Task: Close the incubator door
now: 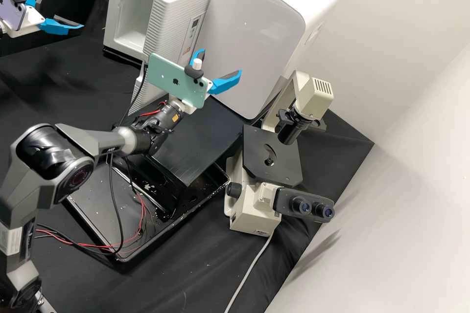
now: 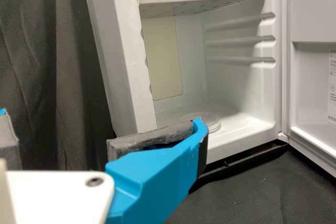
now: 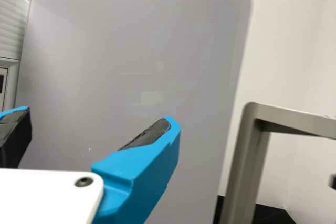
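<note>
The white incubator (image 1: 120,14) stands at the back with its door (image 1: 171,24) wide open. Its ribbed panel carries a small display. My left gripper (image 1: 63,9), at the upper left, stands open, holding nothing, off the cabinet's open side. In the left wrist view, that gripper (image 2: 100,121) is before the incubator interior (image 2: 231,93), and the door's inner face (image 2: 312,82) shows beyond. My right gripper (image 1: 220,61) is also open and empty, beside the door, in front of a large pale panel. In the right wrist view, this gripper (image 3: 98,115) faces that panel; the ribbed door (image 3: 10,30) shows at the edge.
The rounded white appliance (image 1: 259,24) stands right behind the right gripper. A beige microscope (image 1: 254,205) is to its right and nearer. Below the right arm lie a black tray (image 1: 98,234) with a black raised plate (image 1: 191,142), and loose cables. A wall bounds the right side.
</note>
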